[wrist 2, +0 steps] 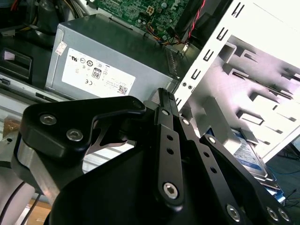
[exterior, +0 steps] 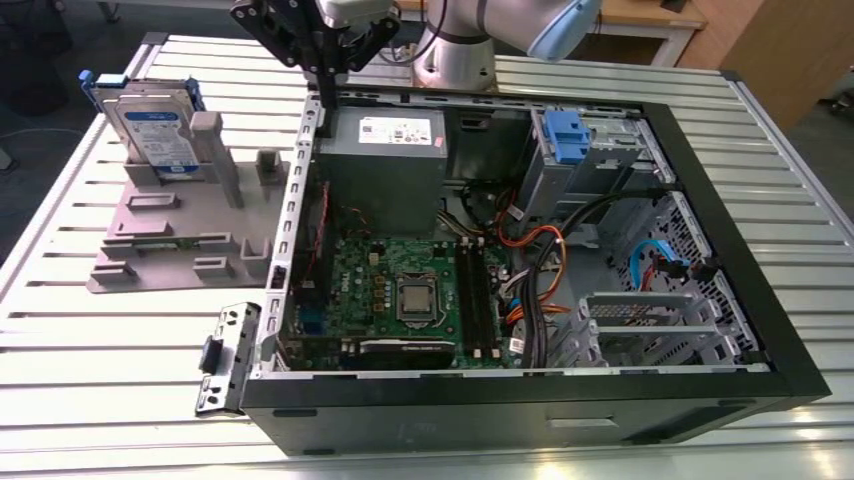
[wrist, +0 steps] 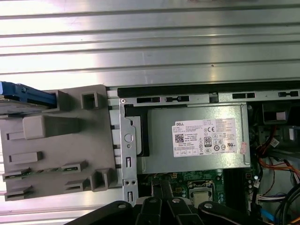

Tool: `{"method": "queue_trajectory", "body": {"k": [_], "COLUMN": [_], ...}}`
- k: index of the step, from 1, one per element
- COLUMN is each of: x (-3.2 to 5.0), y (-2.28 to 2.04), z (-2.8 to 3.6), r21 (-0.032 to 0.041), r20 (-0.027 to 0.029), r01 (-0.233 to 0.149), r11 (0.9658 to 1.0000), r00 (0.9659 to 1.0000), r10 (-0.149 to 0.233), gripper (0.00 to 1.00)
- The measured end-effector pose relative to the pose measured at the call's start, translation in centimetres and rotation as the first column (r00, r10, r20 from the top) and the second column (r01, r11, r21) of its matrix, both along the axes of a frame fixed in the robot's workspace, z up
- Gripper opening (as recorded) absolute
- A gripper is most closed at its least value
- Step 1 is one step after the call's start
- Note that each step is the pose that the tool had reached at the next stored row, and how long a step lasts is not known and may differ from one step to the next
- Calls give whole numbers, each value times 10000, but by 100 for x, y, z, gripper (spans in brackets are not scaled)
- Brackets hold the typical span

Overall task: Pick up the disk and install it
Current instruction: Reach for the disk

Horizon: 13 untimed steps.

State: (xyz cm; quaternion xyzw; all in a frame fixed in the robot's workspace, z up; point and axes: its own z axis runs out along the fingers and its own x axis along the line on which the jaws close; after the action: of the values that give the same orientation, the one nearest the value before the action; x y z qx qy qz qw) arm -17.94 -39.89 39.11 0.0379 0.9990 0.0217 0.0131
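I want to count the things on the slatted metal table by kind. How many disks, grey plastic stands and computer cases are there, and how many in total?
Disk: 1
Grey plastic stand: 1
Open computer case: 1
Total: 3

An upright post of the grey stand [exterior: 160,240] hides part of the disk [exterior: 144,125] standing in it; in the first wrist view the picture's edge cuts the disk off.
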Motion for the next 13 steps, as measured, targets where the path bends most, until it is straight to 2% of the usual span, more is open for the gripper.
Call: {"method": "queue_trajectory", "body": {"k": [13], "x": [-37], "y": [0], "z": [-1], "r21": [0], "r20": [0], "r01": [0], "r11": [10000], "r00": [10000], "r10": [0], "gripper": [10]}}
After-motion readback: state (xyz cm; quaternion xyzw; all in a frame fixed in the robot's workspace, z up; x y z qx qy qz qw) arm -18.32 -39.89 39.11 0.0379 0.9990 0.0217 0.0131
